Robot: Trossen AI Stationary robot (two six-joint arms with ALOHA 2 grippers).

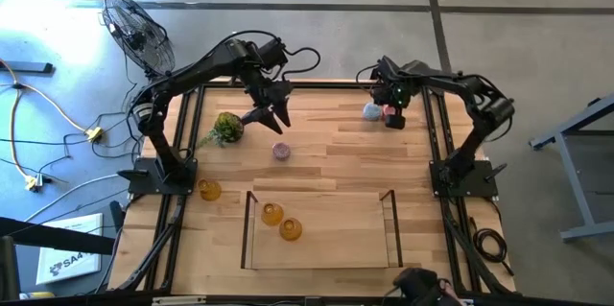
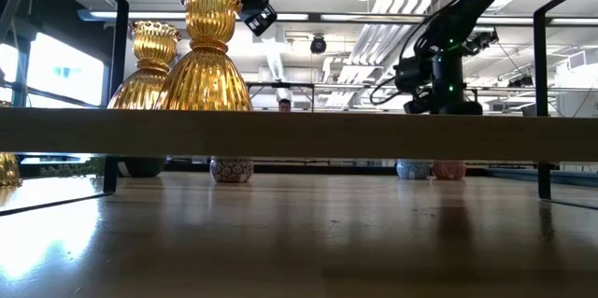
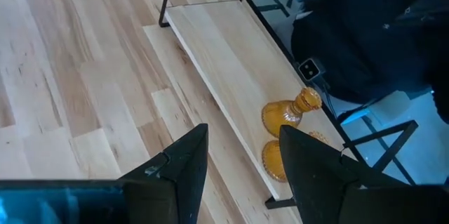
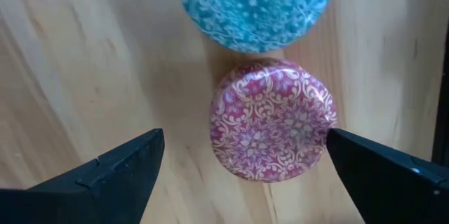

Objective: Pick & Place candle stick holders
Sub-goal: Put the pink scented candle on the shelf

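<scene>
The right gripper (image 4: 242, 164) hung with its fingers wide apart directly over the pink holder (image 4: 273, 120), at the far right of the table (image 1: 326, 153). The pale blue holder (image 4: 254, 3) stood just beside it. The left gripper (image 1: 275, 111) was half open and empty, above the purple holder (image 1: 281, 151). Two amber holders (image 1: 281, 222) stood in the tray (image 1: 317, 256); a third amber holder (image 1: 209, 189) stood to its left.

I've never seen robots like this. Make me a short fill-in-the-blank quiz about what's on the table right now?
1. The tray holds ____ amber holders.
2. The right gripper hangs open over the ____ holder.
3. The green plant ball lies nearest the ____ arm.
4. The pink holder sits beside a ____ one.

Answers: two; pink; left; blue
</scene>
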